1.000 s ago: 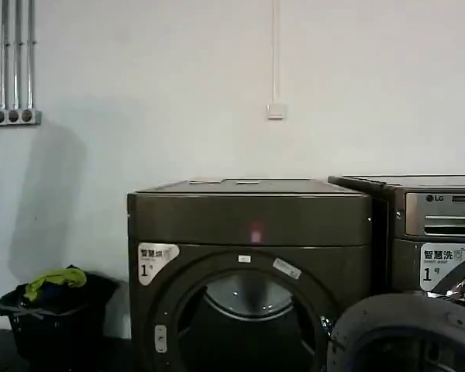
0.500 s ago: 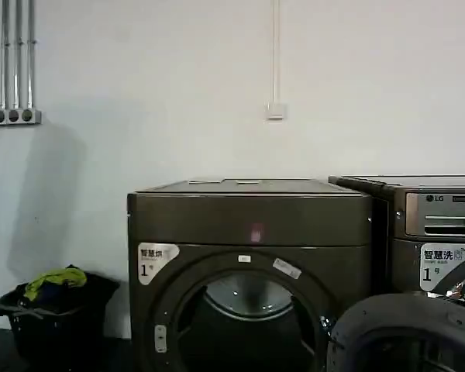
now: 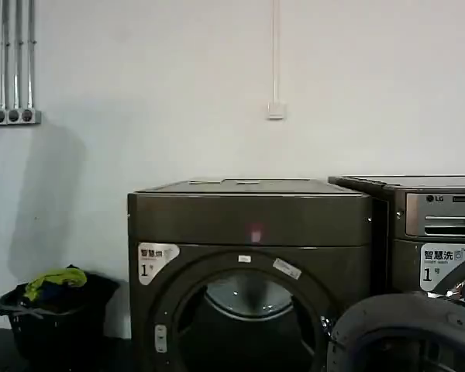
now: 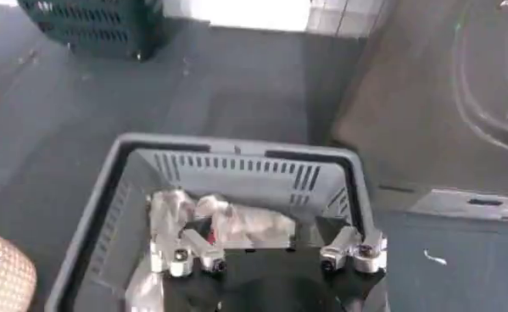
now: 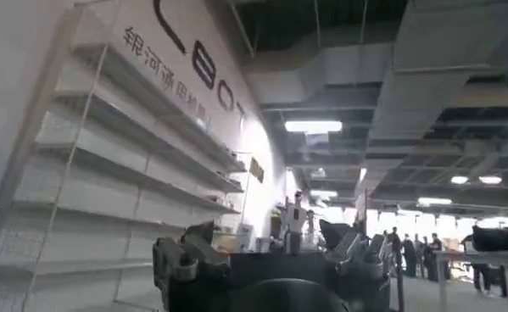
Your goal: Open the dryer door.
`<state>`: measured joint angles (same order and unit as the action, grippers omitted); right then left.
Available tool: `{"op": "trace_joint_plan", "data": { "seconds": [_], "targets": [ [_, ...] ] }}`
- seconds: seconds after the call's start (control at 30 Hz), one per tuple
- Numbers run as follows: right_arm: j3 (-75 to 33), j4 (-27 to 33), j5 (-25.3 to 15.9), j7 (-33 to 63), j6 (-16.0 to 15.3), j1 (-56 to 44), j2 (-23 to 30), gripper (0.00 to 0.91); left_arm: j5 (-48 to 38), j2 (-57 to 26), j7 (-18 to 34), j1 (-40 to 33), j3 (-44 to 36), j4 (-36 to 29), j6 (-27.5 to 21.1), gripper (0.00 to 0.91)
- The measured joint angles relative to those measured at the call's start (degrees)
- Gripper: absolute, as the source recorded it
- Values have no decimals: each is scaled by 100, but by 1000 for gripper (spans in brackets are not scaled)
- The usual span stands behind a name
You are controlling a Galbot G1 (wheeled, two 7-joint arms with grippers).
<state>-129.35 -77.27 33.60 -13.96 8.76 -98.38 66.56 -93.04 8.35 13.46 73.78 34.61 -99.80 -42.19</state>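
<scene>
Two grippers, both released, grasping nothing. Left gripper [image 4: 270, 259]: fingers spread wide, low centre of the left wrist view, above a grey slotted plastic basket [image 4: 237, 148] holding crumpled white cloth [image 4: 237, 216]; probably parked there to stay clear of the door's swing. Right gripper [image 5: 270, 254]: fingers apart, bottom centre of the right wrist view, aimed out at shelving and ceiling rather than at the machine. Boxy dark bronze-grey dryer [image 3: 248, 221]: lower centre of the head view, drum opening exposed. Large round dark-rimmed dryer door [image 3: 403, 322]: lower right of that view, standing off the opening. Judge the task near complete; verify full swing.
</scene>
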Motion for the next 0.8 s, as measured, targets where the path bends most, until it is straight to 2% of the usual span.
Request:
{"op": "trace_joint_plan", "data": {
  "seconds": [0.1, 0.63, 0.8],
  "targets": [
    [-2, 25, -9, -1, 2, -2, 8, 907, -135, -114, 19, -49, -116, 30, 1, 907],
    [-19, 147, -51, -13, -30, 9, 52, 907, 311, -323, -298, -92, -419, 89, 0, 907],
    [-101, 253, -281, 13, -103, -29, 99, 907, 347, -323, -340, -103, -450, 85, 0, 907]
  ]
}}
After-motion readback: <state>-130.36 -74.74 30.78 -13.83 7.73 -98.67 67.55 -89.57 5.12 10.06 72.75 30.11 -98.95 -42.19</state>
